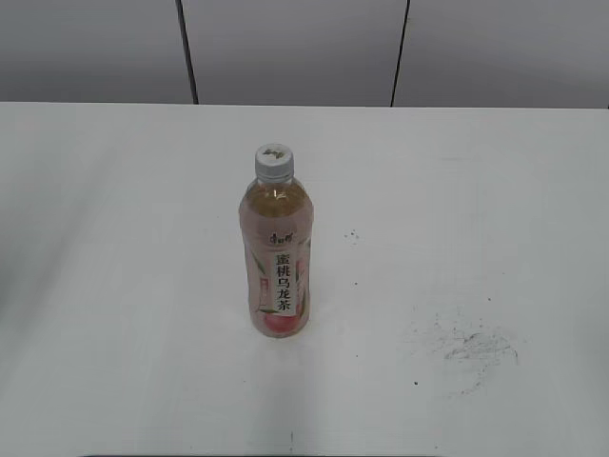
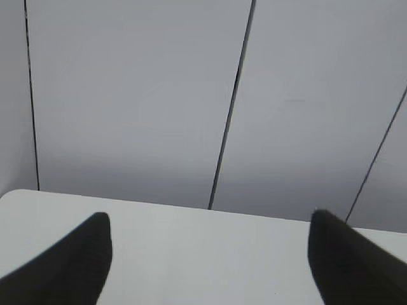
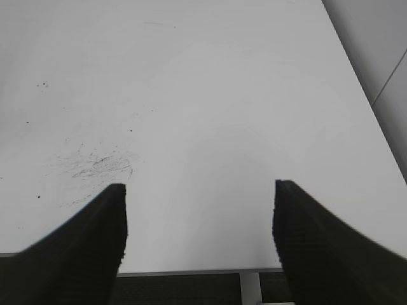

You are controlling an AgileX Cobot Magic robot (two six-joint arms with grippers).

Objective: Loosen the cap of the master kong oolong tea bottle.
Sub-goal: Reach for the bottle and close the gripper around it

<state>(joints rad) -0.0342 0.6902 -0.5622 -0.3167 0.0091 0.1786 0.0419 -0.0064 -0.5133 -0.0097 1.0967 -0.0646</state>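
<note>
The master kong oolong tea bottle (image 1: pixel 277 262) stands upright near the middle of the white table (image 1: pixel 476 190). It is clear plastic with pale amber tea and a pink peach label with a white strip of black characters. Its white ribbed cap (image 1: pixel 273 160) with a small dark logo sits on top. Neither gripper shows in the exterior view. My left gripper (image 2: pixel 206 222) is open and empty well back from the table's far edge, facing the wall. My right gripper (image 3: pixel 199 187) is open and empty over the table's front edge. The bottle shows in neither wrist view.
A grey panelled wall (image 1: pixel 295 48) with dark seams runs behind the table. Dark scuff marks (image 1: pixel 471 347) lie on the table at the front right, and they also show in the right wrist view (image 3: pixel 95 166). The table's right edge (image 3: pixel 356 95) is close to my right gripper.
</note>
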